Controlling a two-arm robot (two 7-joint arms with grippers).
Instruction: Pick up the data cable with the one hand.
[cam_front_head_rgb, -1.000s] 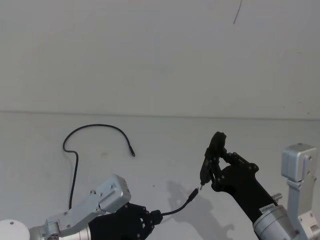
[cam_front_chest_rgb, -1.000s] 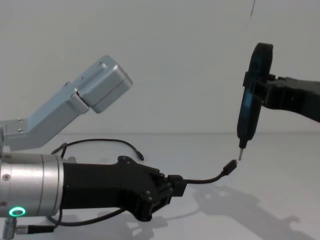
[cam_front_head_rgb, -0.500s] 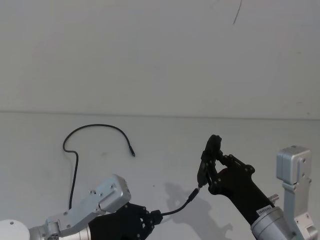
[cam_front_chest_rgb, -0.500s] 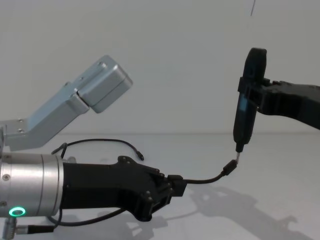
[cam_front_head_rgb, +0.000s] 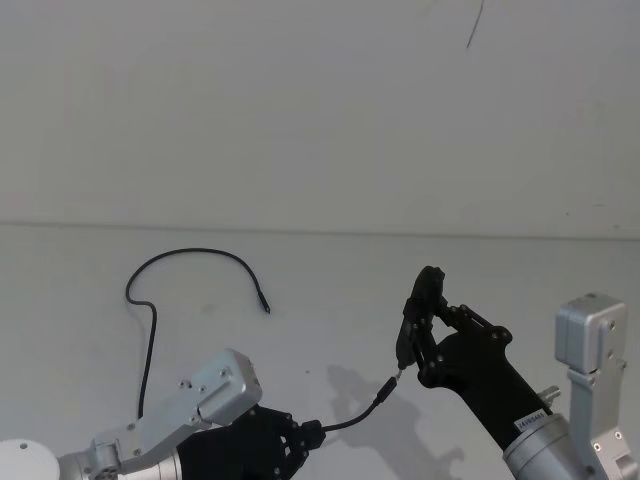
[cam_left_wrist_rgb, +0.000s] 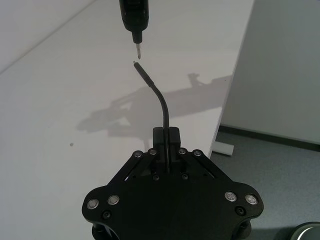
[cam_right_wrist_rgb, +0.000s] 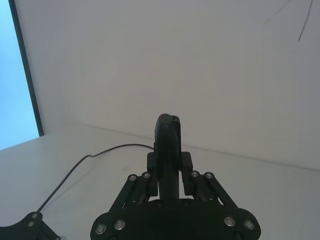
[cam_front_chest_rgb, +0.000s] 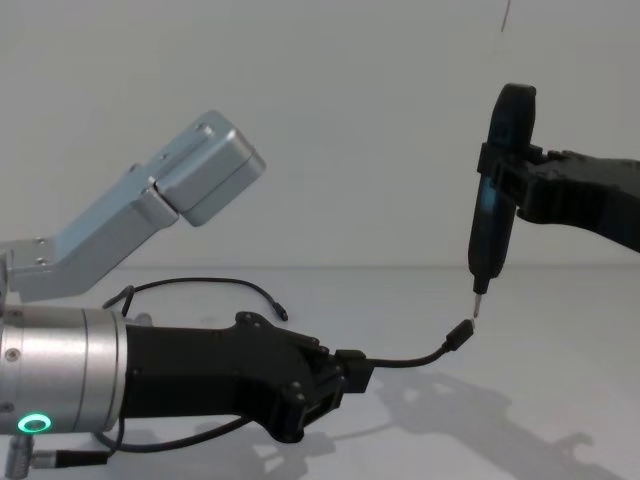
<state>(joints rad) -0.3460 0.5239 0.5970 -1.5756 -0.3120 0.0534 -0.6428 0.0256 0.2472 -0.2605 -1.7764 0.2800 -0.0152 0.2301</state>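
The data cable (cam_front_head_rgb: 190, 253), thin and black, loops over the white table behind my left arm. My left gripper (cam_front_head_rgb: 305, 437), on a silver wrist with a green ring (cam_front_chest_rgb: 36, 423), is shut on the cable near one end (cam_front_chest_rgb: 350, 372) (cam_left_wrist_rgb: 166, 140). The free end curves up to a small plug (cam_front_chest_rgb: 460, 333) (cam_left_wrist_rgb: 142, 72). My right gripper (cam_front_chest_rgb: 510, 170) (cam_front_head_rgb: 425, 335) is shut on a dark pen-like screwdriver (cam_front_chest_rgb: 495, 215) held upright. Its tip (cam_left_wrist_rgb: 138, 50) hangs just above the plug, a small gap apart. In the right wrist view the screwdriver (cam_right_wrist_rgb: 168, 145) stands between the fingers.
The white table (cam_front_head_rgb: 330, 270) meets a plain white wall at the back. Its edge (cam_left_wrist_rgb: 225, 100) drops to a grey floor in the left wrist view. A white round part of my left arm sits at the near left corner.
The right gripper with the screwdriver shifted slightly left toward the plug, dipped, then rose a little. The left gripper and the cable have not moved.
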